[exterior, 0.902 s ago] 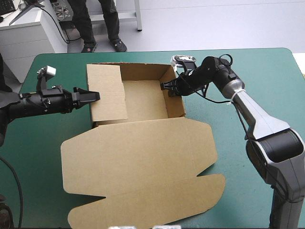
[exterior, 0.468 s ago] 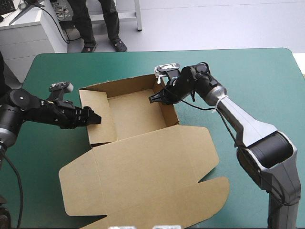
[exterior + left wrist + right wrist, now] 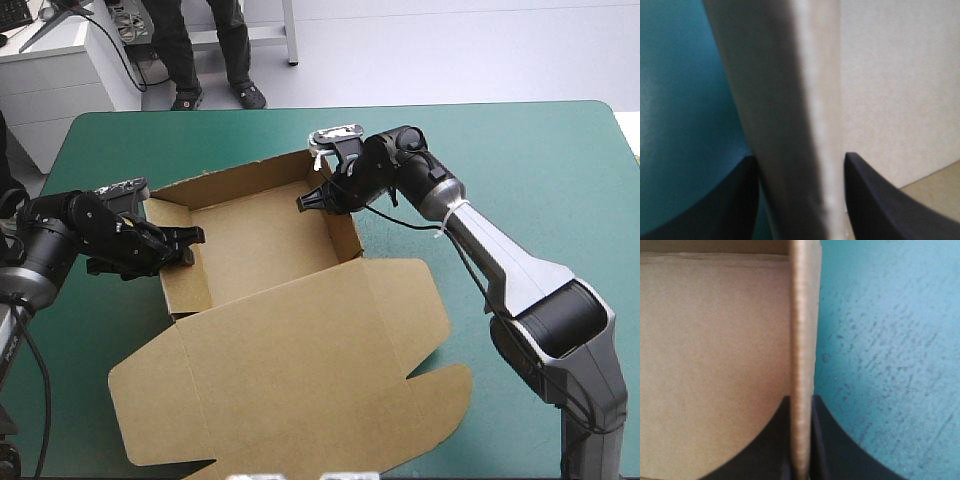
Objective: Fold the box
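Brown box [image 3: 280, 350] lies mid-table [image 3: 540, 150], skewed, tray far, lid flat on the near side. We note the tray spans between the arms. Left gripper [image 3: 190, 243] straddles and is closing on the left wall. Right gripper [image 3: 305, 203] pinches the right wall's far end, fingers nearly closed on the board. Both walls are upright.

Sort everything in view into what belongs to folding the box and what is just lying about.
Belongs to the job:
brown cardboard box, walls raised, lid flat
left gripper with black fingers, closing on one side wall
right gripper with black fingers, shut on the opposite side wall

Just lying about:
no loose item visible; only the teal-green table cover underneath
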### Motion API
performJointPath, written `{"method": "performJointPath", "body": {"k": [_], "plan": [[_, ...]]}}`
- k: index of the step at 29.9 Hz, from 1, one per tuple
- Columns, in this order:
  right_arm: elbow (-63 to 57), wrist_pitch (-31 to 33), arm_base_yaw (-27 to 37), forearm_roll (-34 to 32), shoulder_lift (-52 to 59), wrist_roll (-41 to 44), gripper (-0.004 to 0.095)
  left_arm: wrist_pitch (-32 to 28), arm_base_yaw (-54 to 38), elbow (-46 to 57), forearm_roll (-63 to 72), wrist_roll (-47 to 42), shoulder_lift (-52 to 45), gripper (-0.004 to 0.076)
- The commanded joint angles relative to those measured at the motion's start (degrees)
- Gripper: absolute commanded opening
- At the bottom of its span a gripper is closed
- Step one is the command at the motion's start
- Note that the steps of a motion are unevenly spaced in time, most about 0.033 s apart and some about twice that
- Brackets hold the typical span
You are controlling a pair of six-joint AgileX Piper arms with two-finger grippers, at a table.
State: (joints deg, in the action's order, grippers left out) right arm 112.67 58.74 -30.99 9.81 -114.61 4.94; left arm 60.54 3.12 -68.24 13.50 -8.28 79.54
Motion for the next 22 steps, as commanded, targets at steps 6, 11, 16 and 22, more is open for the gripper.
{"method": "performJointPath", "body": {"k": [6, 11, 16, 22], "plan": [[4.39, 2.6, -0.37, -1.72, 3.51, 3.59, 0.0003, -4.86, 1.6, -1.49, -0.5, -3.72, -1.61, -0.0006], [4.39, 4.52, -0.37, -4.97, 3.51, 3.95, 0.0003, -7.89, 2.75, -1.49, -0.87, -3.84, -1.61, -0.0008], [4.39, 6.35, -0.37, -7.8, 3.51, 3.95, 0.0003, -6.27, 2.75, -3.16, -3.11, -3.84, -0.2, -0.0008], [4.39, 12.08, -0.13, -16.36, 3.51, 6.15, 0.0001, -2.14, 3.96, -11.66, -3.41, -3.59, 5.75, -0.0008]]}}
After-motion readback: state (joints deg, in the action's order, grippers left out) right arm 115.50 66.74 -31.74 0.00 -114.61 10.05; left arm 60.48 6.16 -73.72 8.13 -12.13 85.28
